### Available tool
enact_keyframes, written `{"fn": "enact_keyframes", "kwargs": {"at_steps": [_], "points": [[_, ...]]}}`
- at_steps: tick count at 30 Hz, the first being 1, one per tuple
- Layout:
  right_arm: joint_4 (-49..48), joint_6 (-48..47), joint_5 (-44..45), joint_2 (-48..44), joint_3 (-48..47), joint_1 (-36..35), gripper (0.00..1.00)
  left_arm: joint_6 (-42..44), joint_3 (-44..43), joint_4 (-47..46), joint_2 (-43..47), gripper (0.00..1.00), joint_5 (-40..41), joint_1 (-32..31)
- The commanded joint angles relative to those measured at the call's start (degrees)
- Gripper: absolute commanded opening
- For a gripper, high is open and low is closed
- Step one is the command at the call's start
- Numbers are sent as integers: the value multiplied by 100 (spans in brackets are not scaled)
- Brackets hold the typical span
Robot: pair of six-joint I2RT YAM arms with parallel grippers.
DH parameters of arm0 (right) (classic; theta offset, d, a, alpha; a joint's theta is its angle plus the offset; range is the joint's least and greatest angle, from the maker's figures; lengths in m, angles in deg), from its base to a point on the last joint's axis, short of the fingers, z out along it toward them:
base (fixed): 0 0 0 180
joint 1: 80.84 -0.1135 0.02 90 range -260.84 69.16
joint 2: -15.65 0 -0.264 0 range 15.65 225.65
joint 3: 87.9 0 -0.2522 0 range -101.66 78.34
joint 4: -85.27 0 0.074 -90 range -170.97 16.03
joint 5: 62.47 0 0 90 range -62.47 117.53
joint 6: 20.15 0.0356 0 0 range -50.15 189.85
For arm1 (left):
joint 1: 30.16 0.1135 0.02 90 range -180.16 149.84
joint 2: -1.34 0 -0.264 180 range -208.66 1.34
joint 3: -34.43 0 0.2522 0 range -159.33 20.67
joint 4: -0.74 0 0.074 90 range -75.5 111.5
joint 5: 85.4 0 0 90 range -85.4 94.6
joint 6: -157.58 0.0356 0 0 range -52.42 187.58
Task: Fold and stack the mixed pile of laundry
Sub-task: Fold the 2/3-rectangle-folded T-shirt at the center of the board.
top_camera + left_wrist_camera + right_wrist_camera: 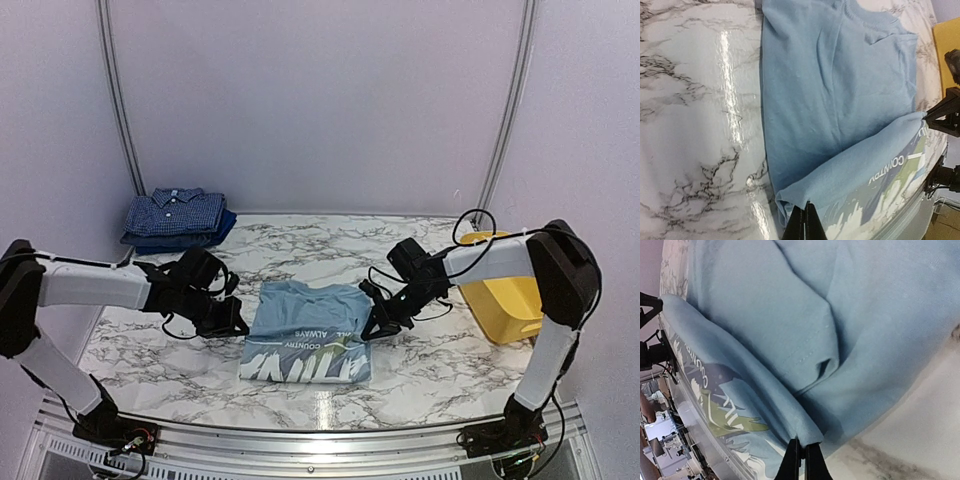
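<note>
A light-blue T-shirt (308, 330) lies in the middle of the marble table (430, 380), its near half turned over so the printed side faces up. My left gripper (238, 325) is at the shirt's left edge, shut on the corner of the turned-over layer (806, 210). My right gripper (372, 330) is shut on the matching corner at the right edge (801, 444). The fabric (830, 100) between them sags in a soft fold (740, 365). At the back left a navy checked shirt (177, 212) lies folded on top of a dark-blue piece (185, 244).
A yellow plastic tub (510, 295) stands at the right edge of the table, just behind the right arm. The folded stack takes up the back left corner. A metal rail (300, 440) runs along the near edge.
</note>
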Motion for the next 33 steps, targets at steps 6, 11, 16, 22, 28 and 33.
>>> {"fn": "enact_keyframes", "kwargs": {"at_steps": [6, 11, 16, 22, 28, 33], "points": [[273, 468, 290, -1310, 148, 114, 0, -242, 6, 504, 1210, 0, 154, 42], [486, 411, 391, -1237, -286, 313, 0, -12, -676, 619, 894, 0, 191, 112], [684, 264, 451, -1044, -771, 583, 0, 311, -1259, 833, 555, 0, 154, 313], [741, 131, 422, -586, -1261, 763, 0, 544, -1755, 879, 59, 0, 101, 572], [618, 164, 348, -15, -1788, 889, 0, 740, -2233, 874, -536, 0, 21, 843], [654, 116, 319, 376, -2223, 1073, 0, 810, -2571, 837, -980, 0, -94, 934]]}}
